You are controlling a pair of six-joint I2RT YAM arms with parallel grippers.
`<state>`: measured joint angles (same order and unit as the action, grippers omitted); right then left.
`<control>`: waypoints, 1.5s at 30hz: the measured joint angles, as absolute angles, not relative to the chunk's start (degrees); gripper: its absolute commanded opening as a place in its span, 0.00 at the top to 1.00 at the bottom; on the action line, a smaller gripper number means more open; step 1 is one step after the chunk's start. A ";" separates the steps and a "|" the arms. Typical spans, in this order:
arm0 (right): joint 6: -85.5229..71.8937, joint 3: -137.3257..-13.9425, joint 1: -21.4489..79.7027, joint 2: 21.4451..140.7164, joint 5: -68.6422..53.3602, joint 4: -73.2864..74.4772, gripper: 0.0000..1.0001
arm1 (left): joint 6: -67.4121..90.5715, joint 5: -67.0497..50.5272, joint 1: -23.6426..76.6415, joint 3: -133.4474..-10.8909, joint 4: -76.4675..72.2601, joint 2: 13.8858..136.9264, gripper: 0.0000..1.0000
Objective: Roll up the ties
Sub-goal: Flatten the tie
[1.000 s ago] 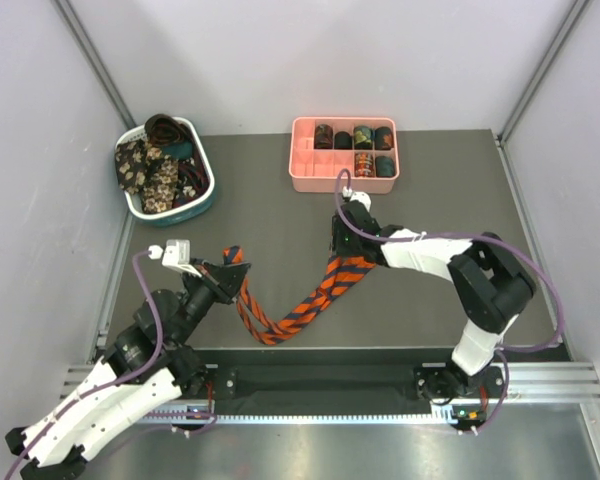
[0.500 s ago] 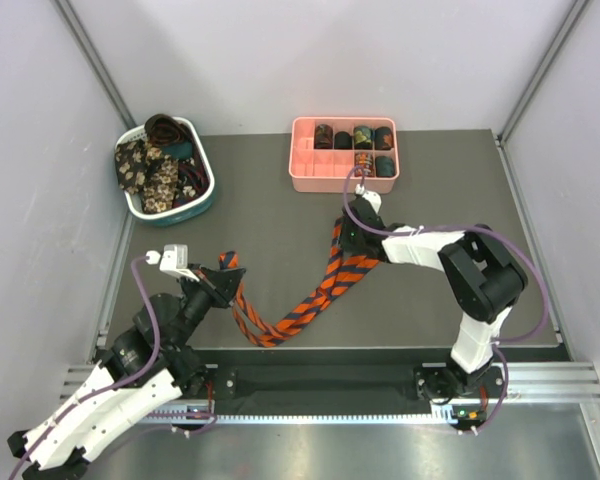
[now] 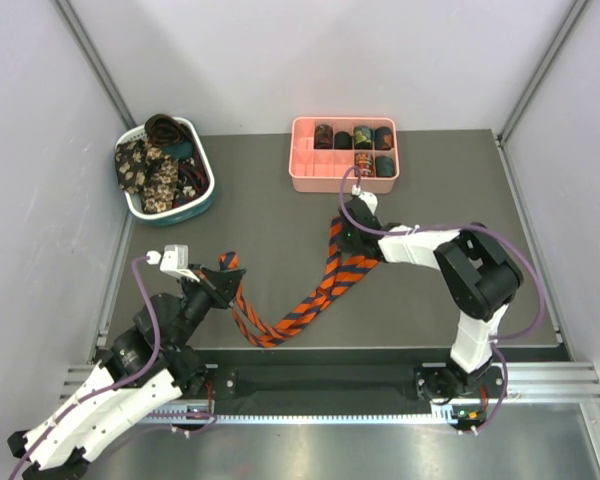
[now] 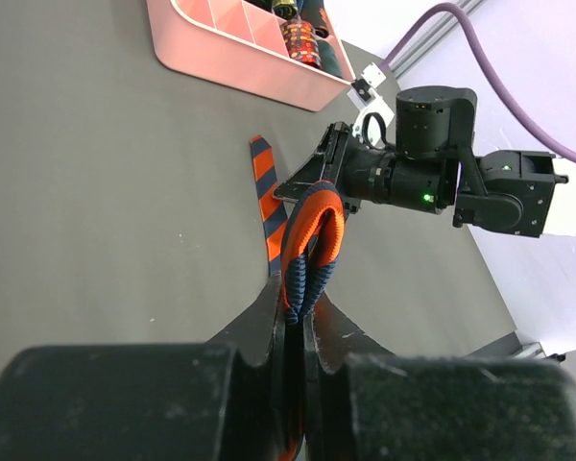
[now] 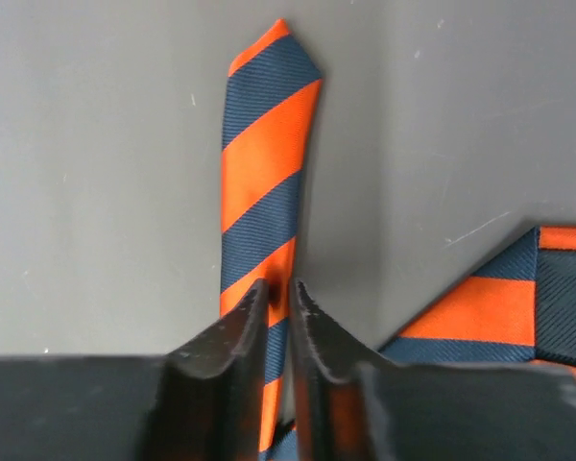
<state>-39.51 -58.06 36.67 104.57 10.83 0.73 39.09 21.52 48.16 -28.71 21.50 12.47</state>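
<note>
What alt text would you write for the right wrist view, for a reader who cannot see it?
An orange-and-navy striped fabric necktie lies flat on a dark grey table, pointed end away; the right gripper pinches it.

The bench (image 3: 280, 200) is a dark grey, matte slab. A white-and-teal basket (image 3: 205, 195) stands at its far left corner. A pink compartment tray (image 3: 302, 170) sits at the far edge, a little right of the middle. An orange-and-navy striped necktie (image 3: 325, 285) lies across the middle. Its narrow tip is flat and points to the far edge, and its body runs diagonally toward the near left corner.
</note>
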 measured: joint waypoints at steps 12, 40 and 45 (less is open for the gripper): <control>-39.94 -50.22 37.74 95.64 18.04 4.29 1.00 | 39.07 21.50 48.16 -28.71 21.54 11.97 1.00; -41.67 -42.11 33.87 85.19 25.26 8.80 0.54 | 39.09 21.52 48.16 -28.71 21.71 9.87 1.00; -41.28 -42.83 31.66 85.91 25.52 9.85 0.56 | 39.07 21.52 48.16 -28.71 21.71 9.85 1.00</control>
<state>-41.28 -42.83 31.66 85.91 25.52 9.85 39.07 21.52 48.16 -28.71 21.71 9.85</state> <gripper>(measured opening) 0.448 0.078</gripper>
